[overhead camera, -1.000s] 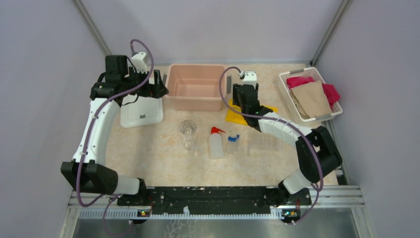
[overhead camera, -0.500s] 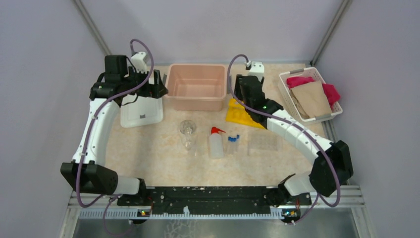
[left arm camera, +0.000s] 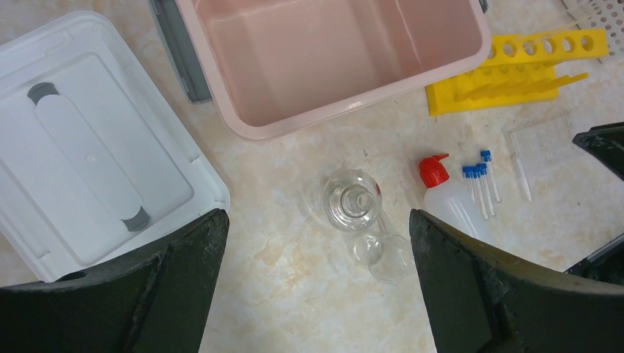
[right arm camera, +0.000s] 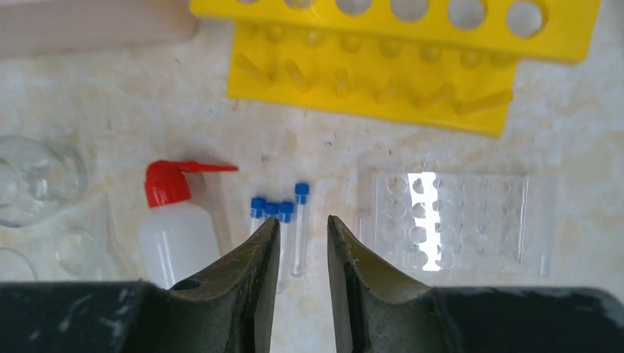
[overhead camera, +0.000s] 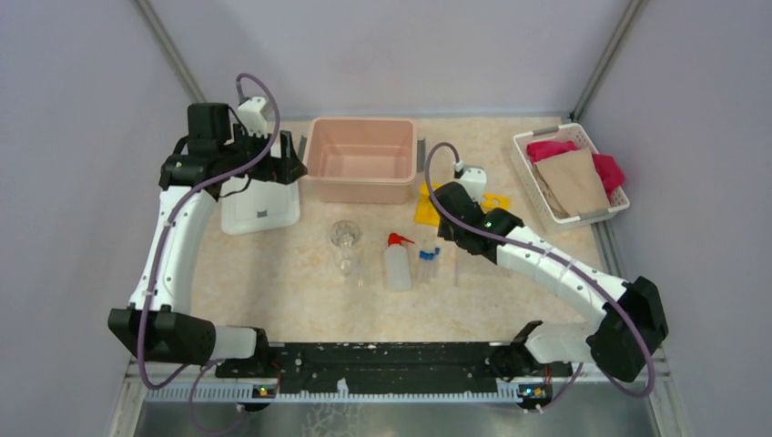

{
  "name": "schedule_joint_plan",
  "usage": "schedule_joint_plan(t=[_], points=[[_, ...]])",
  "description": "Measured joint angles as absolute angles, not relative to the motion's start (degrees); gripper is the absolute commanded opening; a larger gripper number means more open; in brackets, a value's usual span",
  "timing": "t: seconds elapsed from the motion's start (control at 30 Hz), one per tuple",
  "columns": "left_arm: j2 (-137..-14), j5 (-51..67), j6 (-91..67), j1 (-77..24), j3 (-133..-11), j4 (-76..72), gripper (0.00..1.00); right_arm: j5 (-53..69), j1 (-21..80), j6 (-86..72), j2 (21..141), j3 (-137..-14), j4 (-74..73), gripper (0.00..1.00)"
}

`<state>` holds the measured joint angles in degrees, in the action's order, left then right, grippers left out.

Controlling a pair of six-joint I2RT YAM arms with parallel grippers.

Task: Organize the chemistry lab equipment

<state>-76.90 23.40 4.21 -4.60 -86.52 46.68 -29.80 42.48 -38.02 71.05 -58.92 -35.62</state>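
Chemistry lab equipment: laid out on the marbled table (overhead camera: 273, 273), on the near side of the pink tub (overhead camera: 320, 173).
Flask (overhead camera: 345, 235): clear glass, left of the squeeze bottle, with a second round clear glass piece (left arm camera: 383, 255) just beside it on the near side.
Squeeze bottle (overhead camera: 397, 269): white body, red nozzle, between the flask and the tubes; standing or lying, cannot tell.
Tubes (right arm camera: 298, 243): clear, blue-capped, lying side by side just right of the bottle.
Tube rack (right arm camera: 383, 84): yellow, holed, by the tub's right corner, partly behind the right arm in the overhead view.
Well plate (right arm camera: 471, 220): clear, just right of the tubes.
Lid (left arm camera: 96, 147): white, flat on the table left of the tub.
Left gripper (left arm camera: 315, 217): high above the lid and tub's left end, fingers spread wide, holding nothing.
Right gripper (right arm camera: 302, 220): over the tubes, fingers drawn near each other with a narrow gap, pinching nothing; one tube seen through the gap.
Basket (overhead camera: 526, 173): white, with pink and tan cloths, far right, well apart from the glassware.
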Motion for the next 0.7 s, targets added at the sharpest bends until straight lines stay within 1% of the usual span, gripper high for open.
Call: schedule_joint_plan(t=[0.13, 0.4, 0.7], points=[[-76.18, 23.4, 4.36, -4.6, -86.5, 46.92, 0.99, -28.38, 43.09, -41.87, 71.9, -53.78, -36.27, 0.29], [-73.32, 23.81, 4.86, -4.6, -84.09, 47.0, 0.99, -24.05, 43.11, -45.47, 75.57, -44.97, -31.94, 0.29], [-73.36, 24.69, 5.02, -4.6, -83.85, 47.03, 0.99, -21.63, 43.11, -46.37, 78.46, -42.74, -26.06, 0.28]])
